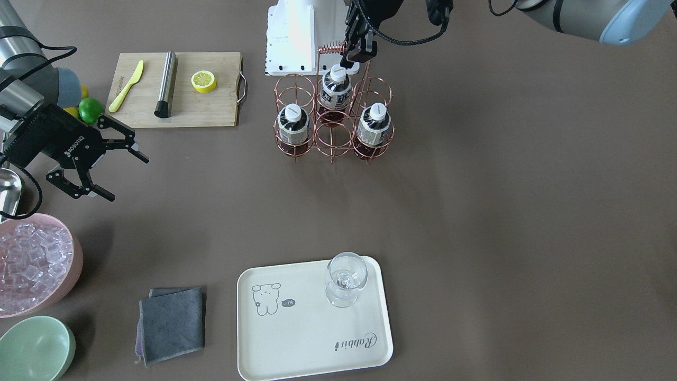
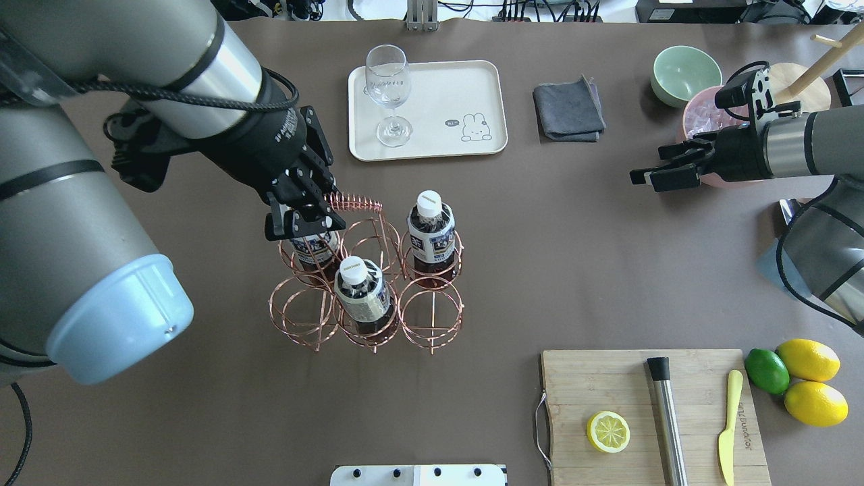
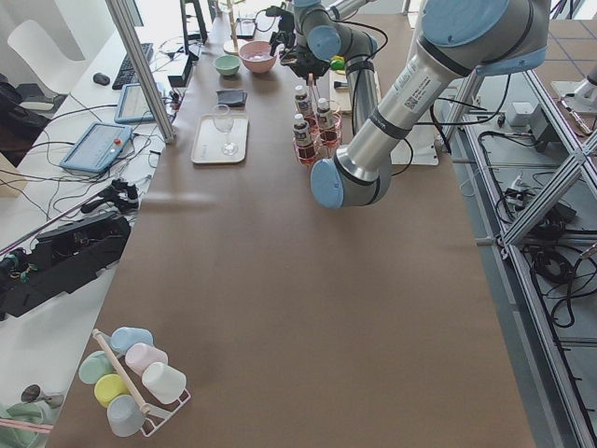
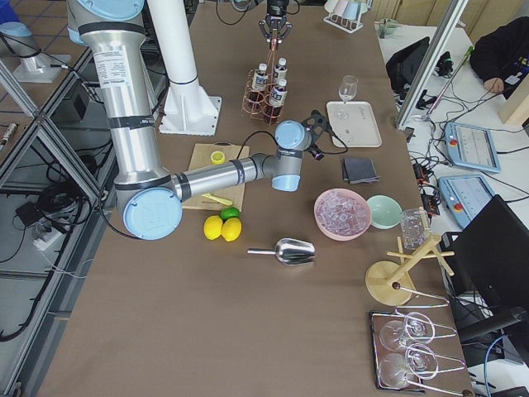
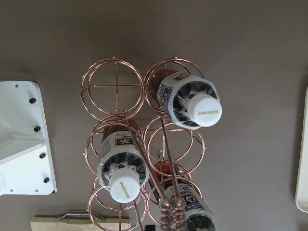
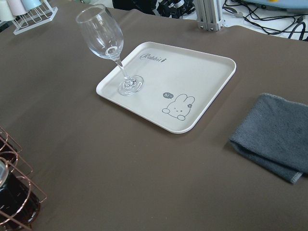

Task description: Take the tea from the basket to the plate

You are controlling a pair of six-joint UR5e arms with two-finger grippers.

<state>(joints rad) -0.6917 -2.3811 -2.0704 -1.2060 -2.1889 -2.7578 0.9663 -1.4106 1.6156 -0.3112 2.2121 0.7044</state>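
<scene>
Atop the tea (image 5: pixel 179 98), white cap (image 5: pixel 208 111) reads "SUNTORY"; plate (image 1: pixel 307 328) reads "Rabbit".

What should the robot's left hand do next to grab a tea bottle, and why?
Probably open the left hand to let go of the basket's handle. It is closed on the handle above one tea bottle that stands in the basket, and it isn't touching the bottle. It likely has to drop around the bottle's top before it can squeeze and lift.
</scene>
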